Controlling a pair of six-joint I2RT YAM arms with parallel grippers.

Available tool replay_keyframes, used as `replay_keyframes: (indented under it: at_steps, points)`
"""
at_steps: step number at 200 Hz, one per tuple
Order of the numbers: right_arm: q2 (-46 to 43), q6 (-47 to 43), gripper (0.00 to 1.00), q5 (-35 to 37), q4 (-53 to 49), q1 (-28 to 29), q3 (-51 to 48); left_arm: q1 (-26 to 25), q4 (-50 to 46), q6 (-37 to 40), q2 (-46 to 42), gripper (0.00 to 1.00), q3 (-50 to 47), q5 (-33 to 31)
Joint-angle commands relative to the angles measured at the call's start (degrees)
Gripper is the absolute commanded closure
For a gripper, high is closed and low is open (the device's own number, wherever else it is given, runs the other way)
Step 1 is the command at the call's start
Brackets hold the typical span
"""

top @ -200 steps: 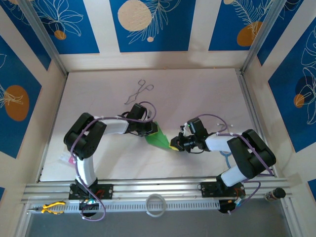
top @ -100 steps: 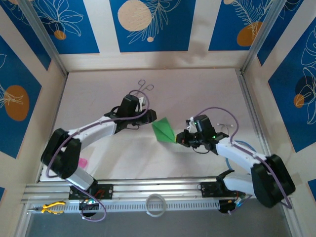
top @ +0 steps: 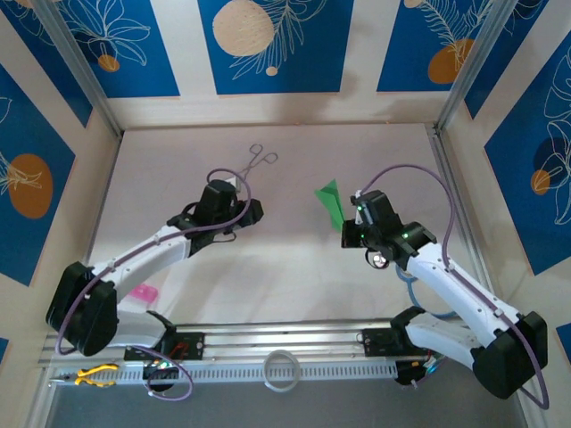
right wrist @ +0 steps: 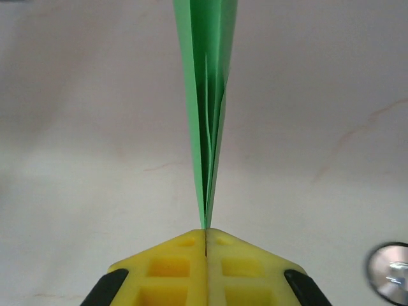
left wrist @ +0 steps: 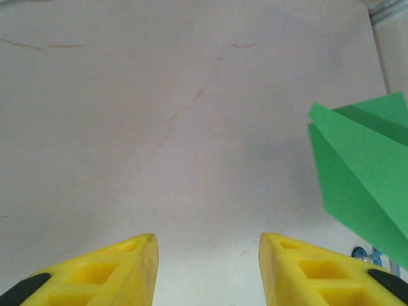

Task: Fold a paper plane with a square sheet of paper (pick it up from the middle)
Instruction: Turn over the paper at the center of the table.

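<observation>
Pale counter (top: 294,267), blue wall panels (top: 268,45) behind. R pincer (right wrist: 205,232) clamped tight on green paper plane (right wrist: 205,127); L pincer (left wrist: 207,241) part open, empty, plane off to its side.

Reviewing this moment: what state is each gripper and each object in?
paper plane: folded narrow, pinched at one end between the right gripper's fingers.
right gripper: shut on the paper plane.
left gripper: open, empty, apart from the plane.
forceps: lying flat on the table, untouched.
pink item: lying on the table near its left edge, untouched.
</observation>
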Motion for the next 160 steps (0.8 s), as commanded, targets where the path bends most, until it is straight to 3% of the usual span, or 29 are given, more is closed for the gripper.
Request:
replay_keyframes:
  at_steps: [1, 42, 75, 126, 160]
  points:
    - [3.19, -4.1, 0.95, 13.48, -7.76, 2.5, 3.38, 0.75, -1.62, 0.13, -2.8, 0.54, -1.33, -4.68]
    - [10.36, -7.1, 0.96, 25.82, -7.7, 9.35, 6.67, 1.01, -3.11, -0.51, -6.88, 0.52, -3.09, -9.59]
    - [17.75, -10.78, 0.98, 30.9, -6.34, 15.46, 8.03, 1.31, -4.29, -0.79, -10.12, 0.5, -4.8, -13.05]
    - [28.8, -15.03, 0.97, 27.55, -4.58, 25.18, 11.33, 1.96, -4.6, -1.49, -12.02, 0.48, -6.19, -14.11]
    - [34.51, -14.61, 0.93, 25.42, -4.36, 28.76, 14.4, 2.21, -4.52, -1.72, -11.85, 0.48, -6.37, -13.64]
